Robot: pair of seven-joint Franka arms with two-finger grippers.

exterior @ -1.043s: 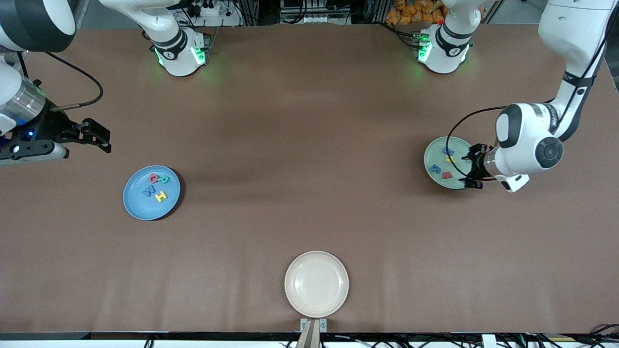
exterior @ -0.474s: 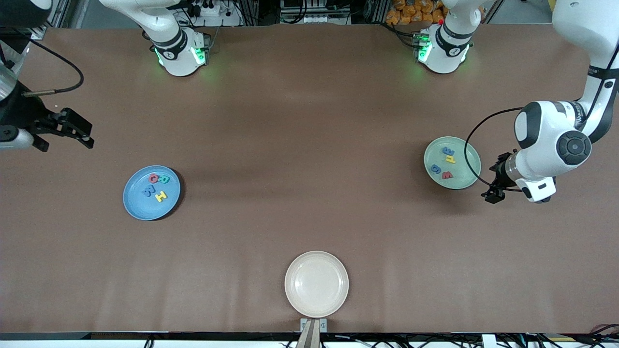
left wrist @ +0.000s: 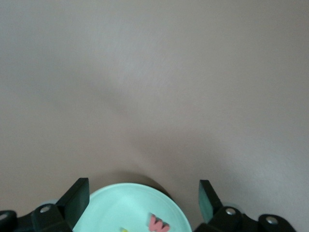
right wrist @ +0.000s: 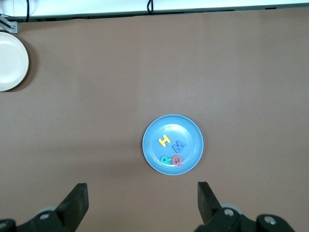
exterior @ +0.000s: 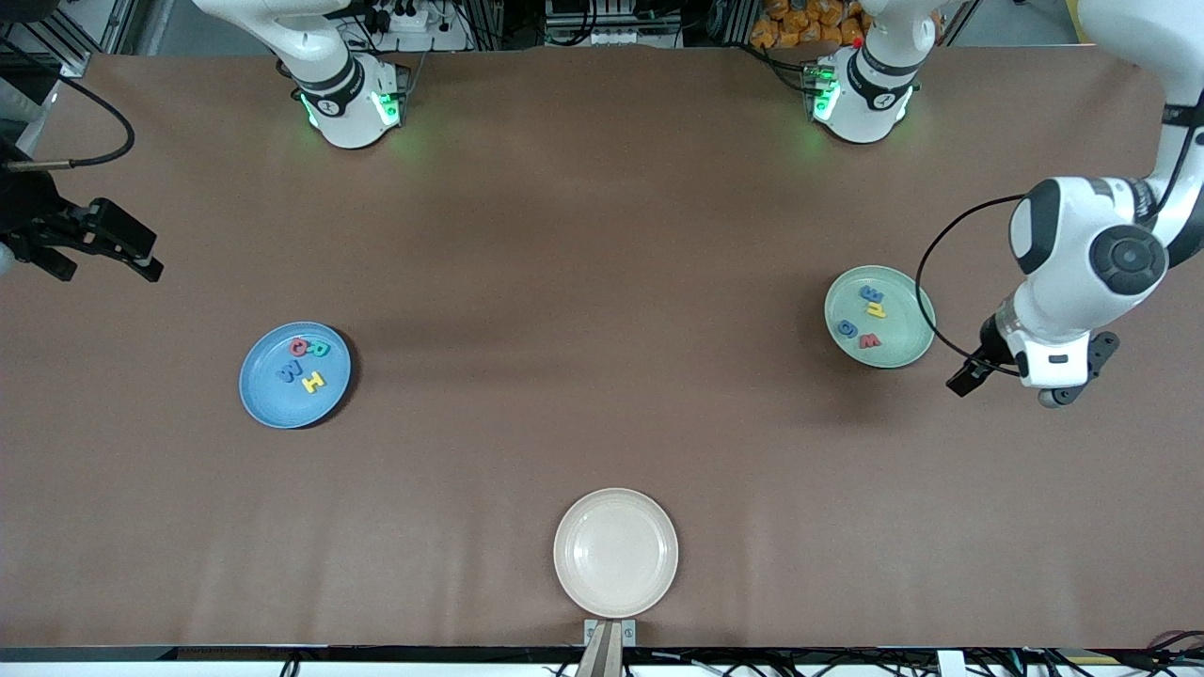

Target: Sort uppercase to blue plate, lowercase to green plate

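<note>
The blue plate (exterior: 268, 400) holds the uppercase letters: red Q (exterior: 298, 347), teal R (exterior: 321, 350), blue W (exterior: 287, 371) and yellow H (exterior: 312, 382). The right wrist view shows that plate (right wrist: 150, 137) with the H (right wrist: 164, 140). The green plate (exterior: 905, 324) holds the lowercase letters: blue m (exterior: 872, 294), yellow h (exterior: 875, 308), blue g (exterior: 846, 328) and red w (exterior: 868, 340). My left gripper (exterior: 969, 374) is open and empty, beside the green plate (left wrist: 116, 203) toward the left arm's end. My right gripper (exterior: 132, 252) is open and empty at the right arm's end, away from the blue plate.
A cream-white plate (exterior: 615, 552) with nothing on it sits at the table edge nearest the front camera, midway along; it also shows in the right wrist view (right wrist: 9, 60). Both arm bases (exterior: 348, 103) stand along the edge farthest from the front camera.
My left gripper has drawn off the green plate toward the left arm's end of the table. My right gripper has drawn back toward the right arm's end. The letters have not moved.
</note>
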